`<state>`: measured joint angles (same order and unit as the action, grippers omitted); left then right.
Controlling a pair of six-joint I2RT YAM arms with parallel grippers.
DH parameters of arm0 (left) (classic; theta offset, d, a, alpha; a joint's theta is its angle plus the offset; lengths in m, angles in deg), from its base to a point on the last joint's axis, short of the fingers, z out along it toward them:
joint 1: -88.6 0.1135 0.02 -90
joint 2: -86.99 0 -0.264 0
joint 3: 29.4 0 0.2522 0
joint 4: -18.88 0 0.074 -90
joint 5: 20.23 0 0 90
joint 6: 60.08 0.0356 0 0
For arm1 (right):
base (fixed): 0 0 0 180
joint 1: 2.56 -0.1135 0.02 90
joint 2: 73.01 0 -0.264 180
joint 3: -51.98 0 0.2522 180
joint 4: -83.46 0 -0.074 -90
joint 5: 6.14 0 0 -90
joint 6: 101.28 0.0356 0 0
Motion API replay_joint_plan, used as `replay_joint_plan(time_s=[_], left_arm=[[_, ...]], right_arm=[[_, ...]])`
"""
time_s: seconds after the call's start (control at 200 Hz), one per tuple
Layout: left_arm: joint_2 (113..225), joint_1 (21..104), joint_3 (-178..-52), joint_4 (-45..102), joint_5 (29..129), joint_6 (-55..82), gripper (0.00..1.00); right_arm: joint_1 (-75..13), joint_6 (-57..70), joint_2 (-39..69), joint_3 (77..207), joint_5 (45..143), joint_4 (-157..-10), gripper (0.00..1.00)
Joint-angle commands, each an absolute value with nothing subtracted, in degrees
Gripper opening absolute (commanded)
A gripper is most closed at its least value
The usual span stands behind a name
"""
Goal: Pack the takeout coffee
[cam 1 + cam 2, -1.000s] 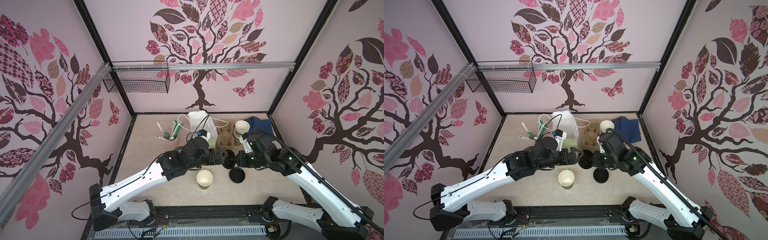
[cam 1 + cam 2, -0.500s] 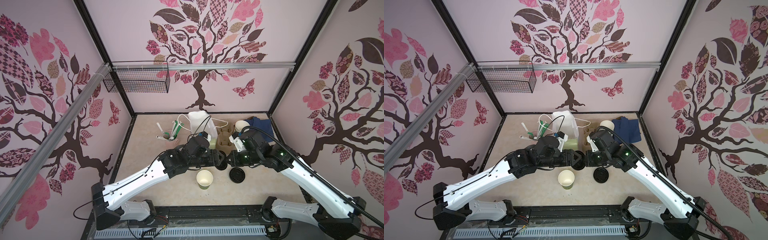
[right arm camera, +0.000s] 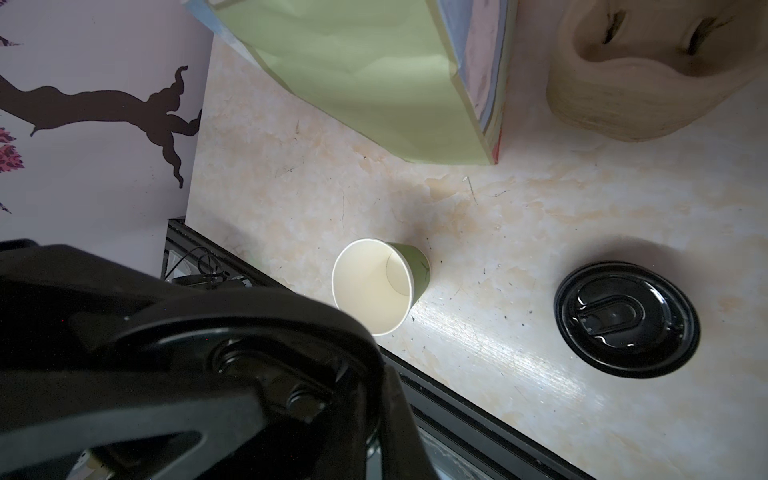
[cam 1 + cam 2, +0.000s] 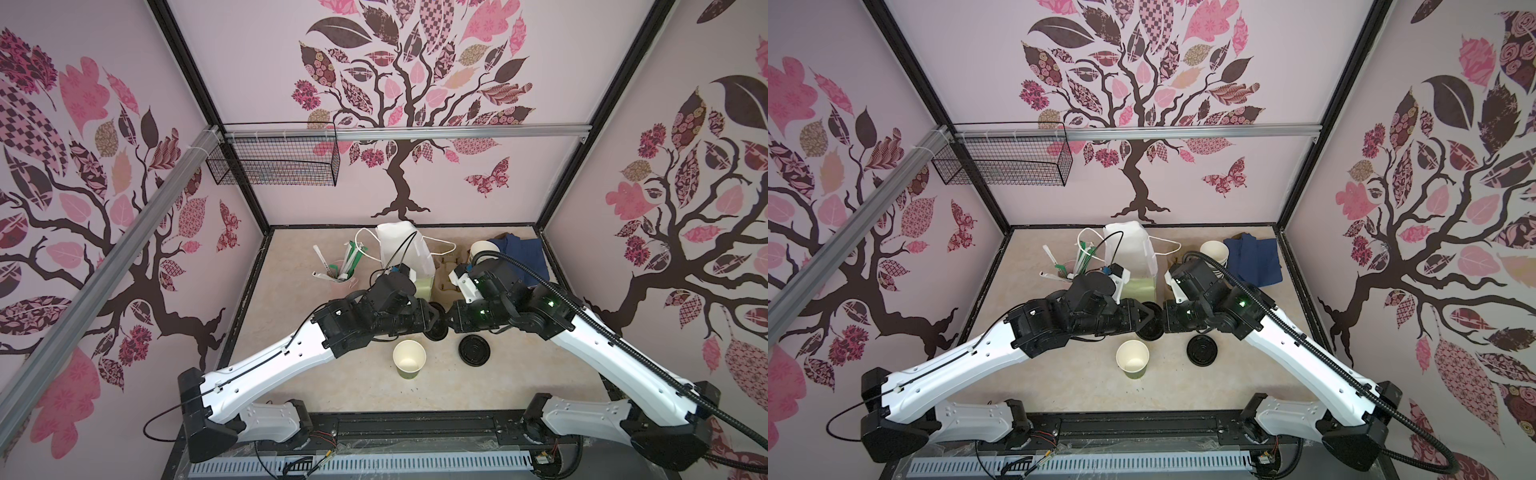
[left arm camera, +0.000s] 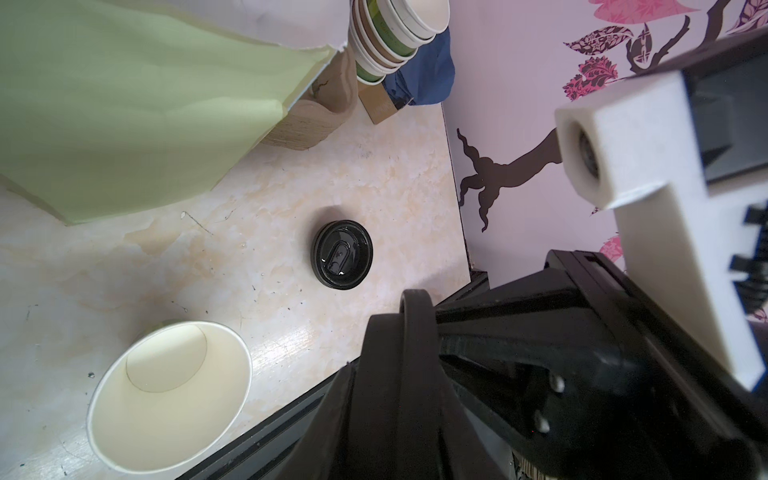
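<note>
Left arm [image 4: 286, 357], right arm [image 4: 606, 353], jaws nearly touching

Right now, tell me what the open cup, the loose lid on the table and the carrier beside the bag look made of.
Green cup: paper by the look, matte cream inside, green outside.
Loose lid: glossy black plastic, with sharp highlights.
Carrier: likely moulded pulp, rough tan, with layered edges.

Counter layout, back edge to front edge

Along the back edge of the counter [image 4: 291, 353] stand, left to right, a straw holder [image 4: 341, 274], the paper bag [image 4: 399, 245], a cup carrier [image 4: 444, 266], a cup stack [image 4: 481, 249] and, in the back right corner, a cloth [image 4: 525, 257]. Nearer the front edge sits the open cup [image 4: 409, 358], with a loose lid [image 4: 474, 351] to its right. A raised lid [image 4: 436, 330] hangs above the counter just behind them.
</note>
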<state>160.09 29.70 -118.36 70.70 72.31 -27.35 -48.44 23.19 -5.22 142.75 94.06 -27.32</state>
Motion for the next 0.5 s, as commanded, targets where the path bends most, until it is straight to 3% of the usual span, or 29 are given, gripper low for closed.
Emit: replay_joint_plan(time_s=[0.0, 0.12, 0.3, 0.385, 0.495], left_arm=[[158.62, 29.94, -118.06, 71.18, 71.09, -28.05, 0.29], [158.44, 29.95, -117.96, 71.22, 71.10, -28.14, 0.25], [157.11, 29.92, -117.96, 73.60, 69.16, -28.61, 0.20], [155.50, 29.97, -117.37, 75.06, 67.35, -29.56, 0.18], [153.19, 30.10, -116.30, 77.83, 66.34, -32.00, 0.17]], right_arm=[[-49.22, 22.82, -4.15, 145.19, 93.18, -27.32, 0.10], [-49.49, 23.03, -3.76, 145.50, 93.09, -27.41, 0.16], [-49.49, 24.04, -4.75, 148.21, 91.78, -26.01, 0.54], [-49.49, 23.86, -7.41, 148.88, 90.41, -25.95, 0.60], [-49.57, 20.79, -10.93, 148.28, 90.96, -28.13, 0.62]])
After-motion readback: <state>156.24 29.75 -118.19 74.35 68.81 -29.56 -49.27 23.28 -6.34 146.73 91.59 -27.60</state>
